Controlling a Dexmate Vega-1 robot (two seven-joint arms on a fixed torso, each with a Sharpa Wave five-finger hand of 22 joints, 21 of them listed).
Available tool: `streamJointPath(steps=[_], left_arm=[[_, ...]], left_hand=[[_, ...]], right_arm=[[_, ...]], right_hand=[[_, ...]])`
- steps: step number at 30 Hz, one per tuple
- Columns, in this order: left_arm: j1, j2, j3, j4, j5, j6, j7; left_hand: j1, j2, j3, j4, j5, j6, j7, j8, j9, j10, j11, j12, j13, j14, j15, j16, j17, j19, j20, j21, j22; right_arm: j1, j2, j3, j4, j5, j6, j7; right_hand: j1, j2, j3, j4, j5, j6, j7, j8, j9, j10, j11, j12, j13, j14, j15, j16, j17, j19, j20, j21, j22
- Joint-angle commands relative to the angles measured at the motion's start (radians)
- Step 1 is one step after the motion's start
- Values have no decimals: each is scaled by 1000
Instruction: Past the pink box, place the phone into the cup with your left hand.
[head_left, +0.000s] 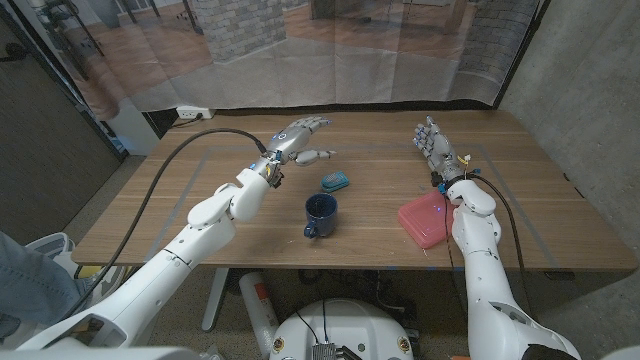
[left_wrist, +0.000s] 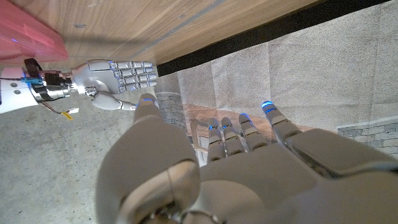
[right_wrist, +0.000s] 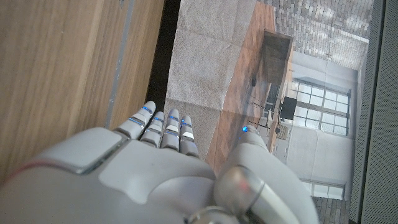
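Observation:
A small teal phone (head_left: 335, 181) lies on the wooden table (head_left: 158, 210), just beyond a dark blue cup (head_left: 320, 213) that stands upright near the middle. The pink box (head_left: 425, 220) lies to the right of the cup, close to the front edge. My left hand (head_left: 298, 140) hovers above the table, behind and to the left of the phone, fingers spread and holding nothing. My right hand (head_left: 435, 148) stands behind the pink box with its fingers straight and empty. In the left wrist view my left hand (left_wrist: 236, 168) faces my right hand (left_wrist: 115, 78) and the pink box (left_wrist: 28, 31).
A black cable (head_left: 180, 160) arcs over the table's left part along my left arm. A curtain (head_left: 300, 50) hangs behind the far edge of the table. Bare wood lies to the left of the cup and at the far right.

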Motion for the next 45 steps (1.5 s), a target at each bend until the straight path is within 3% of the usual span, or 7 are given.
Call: streamJointPath(steps=[1, 11, 15, 24, 29, 45], left_arm=[[-14, 15, 34, -27, 29, 38, -47], [-11, 33, 43, -42, 45, 44, -64], [-13, 34, 49, -23, 45, 16, -32], [-24, 37, 68, -33, 55, 33, -94], [-33, 38, 78, -50, 67, 62, -152], [-69, 35, 109, -53, 81, 92, -248]], left_hand=[[12, 0, -1, -11, 7, 2, -7, 0, 5, -7, -1, -5, 5, 3, -5, 3, 6, -1, 12, 5, 4], [17, -6, -4, -14, 7, 3, -13, -2, 5, -5, -4, -5, 6, 0, -6, 2, 7, 6, 25, 3, 3], [19, -9, -6, -15, 8, 2, -13, -3, 6, -11, -8, -7, 7, 0, -7, 1, 7, 7, 31, 2, 3], [23, -11, -8, -17, 10, -1, -19, -6, 6, -21, -10, -11, 7, -3, -8, 1, 8, 8, 43, -1, 4], [26, -14, -12, -18, 13, -2, -23, -8, 7, -15, -11, -8, 8, 3, -5, 3, 9, 27, 71, 3, 4], [29, -19, -18, -18, 16, 13, -26, -4, 8, -3, -12, -3, 10, 14, -1, 7, 11, 51, 91, 7, 5]], right_arm=[[-9, -2, 3, -17, 2, -6, 2], [-10, 2, 0, -28, 4, -3, -2], [-12, 3, -2, -33, 4, -3, -3], [-14, 1, -7, -37, -1, -12, -4], [-16, 2, -7, -40, 2, -16, 0], [-23, 5, 0, -46, 6, -19, -6]], right_hand=[[-2, 8, -1, -4, 5, 8, -5, 4, 4, 5, -2, 2, 3, 5, -2, 7, 3, 5, -15, 8, 5], [-2, 8, -1, -5, 5, 8, -6, 4, 4, 4, -1, 2, 3, 5, 1, 7, 3, 5, -15, 8, 5], [-3, 9, -1, -6, 5, 9, -5, 4, 4, 4, -1, 2, 3, 5, 1, 7, 3, 4, -14, 8, 5], [-3, 9, -2, -7, 5, 11, -5, 5, 4, 5, -1, 2, 3, 6, 0, 7, 3, 4, -14, 8, 5], [-3, 9, -2, -7, 5, 11, -5, 5, 4, 5, -1, 2, 3, 6, 1, 7, 3, 4, -14, 8, 5], [-4, 10, -2, -8, 5, 10, -6, 4, 4, 4, -1, 2, 3, 6, 0, 7, 3, 3, -12, 8, 6]])
